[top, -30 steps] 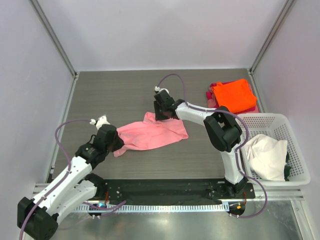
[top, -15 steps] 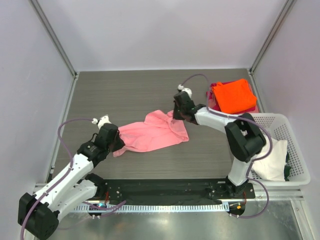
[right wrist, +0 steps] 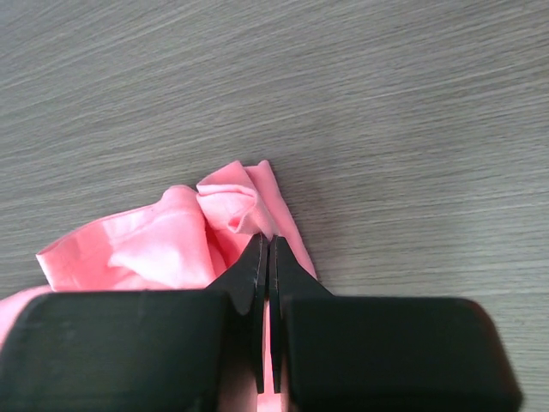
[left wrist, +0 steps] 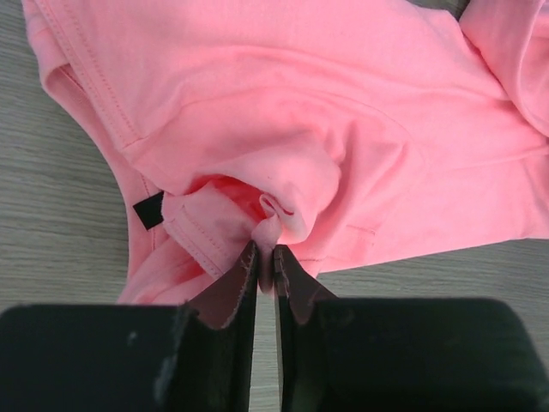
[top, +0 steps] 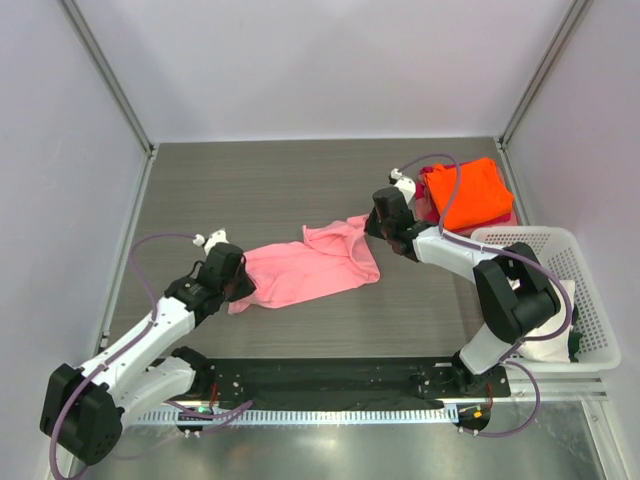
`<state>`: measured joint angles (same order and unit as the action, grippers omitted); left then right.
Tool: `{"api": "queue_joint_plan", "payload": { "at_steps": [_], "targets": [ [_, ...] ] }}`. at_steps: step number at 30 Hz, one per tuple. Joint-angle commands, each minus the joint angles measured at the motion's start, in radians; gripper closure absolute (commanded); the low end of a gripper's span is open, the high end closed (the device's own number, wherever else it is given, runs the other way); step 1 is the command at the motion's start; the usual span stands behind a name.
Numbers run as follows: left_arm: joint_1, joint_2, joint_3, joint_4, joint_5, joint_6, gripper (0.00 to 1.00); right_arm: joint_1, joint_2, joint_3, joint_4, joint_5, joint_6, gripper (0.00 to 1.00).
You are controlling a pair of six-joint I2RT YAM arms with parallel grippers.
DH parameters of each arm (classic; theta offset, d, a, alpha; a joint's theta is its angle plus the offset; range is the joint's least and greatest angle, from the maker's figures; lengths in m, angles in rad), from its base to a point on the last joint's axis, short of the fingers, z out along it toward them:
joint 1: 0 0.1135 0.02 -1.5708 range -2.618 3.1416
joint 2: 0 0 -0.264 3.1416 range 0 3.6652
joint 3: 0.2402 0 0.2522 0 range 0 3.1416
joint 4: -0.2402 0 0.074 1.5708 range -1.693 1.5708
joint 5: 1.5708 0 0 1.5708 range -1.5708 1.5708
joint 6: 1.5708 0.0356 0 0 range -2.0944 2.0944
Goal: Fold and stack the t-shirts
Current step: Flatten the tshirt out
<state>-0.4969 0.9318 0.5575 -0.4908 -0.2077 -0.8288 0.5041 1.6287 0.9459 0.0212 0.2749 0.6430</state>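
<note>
The light pink t-shirt (top: 305, 265) lies stretched across the middle of the table. My left gripper (top: 240, 288) is shut on a bunched fold at its left end; in the left wrist view (left wrist: 266, 257) the cloth (left wrist: 343, 129) is pinched between the jaws. My right gripper (top: 372, 226) is shut on the shirt's upper right corner, with cloth (right wrist: 232, 210) pinched between the jaws in the right wrist view (right wrist: 264, 249). The bright orange t-shirt (top: 465, 192) lies folded on the magenta-red one (top: 424, 190) at the back right. The cream-white t-shirt (top: 553, 330) lies in the basket.
A white plastic lattice basket (top: 585, 260) stands at the right edge of the table. Grey walls close the table in on the left, back and right. A black rail (top: 330, 375) runs along the near edge.
My right gripper has moved to the right, pulling the pink shirt's upper corner with it and spreading the cloth. My left gripper has stayed about where it was, holding the left end.
</note>
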Motion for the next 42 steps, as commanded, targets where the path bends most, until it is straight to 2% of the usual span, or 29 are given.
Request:
{"api": "queue_joint_plan", "payload": {
  "at_steps": [1, 2, 3, 5, 8, 9, 11, 13, 15, 17, 20, 23, 24, 25, 30, 31, 32, 33, 34, 42],
  "targets": [
    [0.004, 0.009, 0.012, 0.052, 0.002, 0.017, 0.86, 0.004, -0.026, -0.006, 0.072, 0.027, 0.017, 0.99],
    [0.003, 0.009, 0.015, 0.051, 0.002, 0.019, 0.84, 0.004, -0.026, -0.006, 0.075, 0.029, 0.017, 0.99],
    [0.004, 0.012, 0.018, 0.047, 0.001, 0.022, 0.68, 0.004, -0.027, -0.006, 0.075, 0.029, 0.014, 0.99],
    [0.003, 0.009, 0.024, 0.046, -0.001, 0.026, 0.65, 0.004, -0.029, -0.007, 0.077, 0.026, 0.012, 0.99],
    [0.003, 0.009, 0.031, 0.044, -0.009, 0.033, 0.72, 0.004, -0.033, -0.012, 0.085, 0.02, 0.007, 0.99],
    [0.004, 0.007, 0.033, 0.046, -0.01, 0.034, 0.8, 0.004, -0.035, -0.013, 0.088, 0.017, 0.007, 0.99],
    [0.003, 0.013, 0.041, 0.046, -0.01, 0.042, 0.87, 0.002, -0.036, -0.015, 0.089, 0.018, 0.004, 0.99],
    [0.003, 0.019, 0.053, 0.041, -0.007, 0.052, 0.88, 0.002, -0.036, -0.015, 0.091, 0.02, 0.003, 0.99],
    [0.003, 0.025, 0.065, 0.026, -0.001, 0.059, 0.83, 0.002, -0.033, -0.015, 0.091, 0.017, 0.003, 0.99],
    [0.003, 0.027, 0.087, 0.012, 0.001, 0.066, 0.82, 0.002, -0.035, -0.015, 0.091, 0.017, 0.0, 0.99],
    [0.003, 0.016, 0.114, -0.012, -0.004, 0.077, 0.87, 0.002, -0.03, -0.015, 0.091, 0.018, -0.002, 0.99],
    [0.003, 0.01, 0.143, -0.049, -0.012, 0.091, 0.87, 0.002, -0.03, -0.013, 0.091, 0.018, -0.002, 0.99],
    [0.003, 0.01, 0.159, -0.061, -0.012, 0.099, 0.97, 0.002, -0.029, -0.013, 0.091, 0.02, -0.002, 0.99],
    [0.003, 0.01, 0.163, -0.066, -0.01, 0.102, 1.0, 0.002, -0.029, -0.012, 0.091, 0.02, -0.002, 0.99],
    [0.003, 0.019, 0.15, -0.061, 0.014, 0.091, 1.0, 0.001, -0.03, -0.015, 0.091, 0.024, -0.003, 0.99],
    [0.003, 0.021, 0.148, -0.061, 0.017, 0.091, 0.99, -0.001, -0.033, -0.015, 0.091, 0.023, -0.003, 0.99],
    [0.003, 0.021, 0.145, -0.066, 0.017, 0.089, 0.79, -0.002, -0.033, -0.015, 0.091, 0.018, -0.003, 0.99],
    [0.003, 0.022, 0.144, -0.078, 0.019, 0.086, 0.72, -0.004, -0.033, -0.015, 0.091, 0.015, -0.005, 0.98],
    [0.004, 0.019, 0.134, -0.08, 0.025, 0.086, 0.69, -0.004, -0.029, -0.015, 0.091, 0.015, -0.003, 0.98],
    [0.003, -0.028, 0.039, -0.063, 0.036, 0.05, 0.67, -0.006, -0.027, -0.015, 0.091, 0.012, -0.002, 0.98]
  ]
}}
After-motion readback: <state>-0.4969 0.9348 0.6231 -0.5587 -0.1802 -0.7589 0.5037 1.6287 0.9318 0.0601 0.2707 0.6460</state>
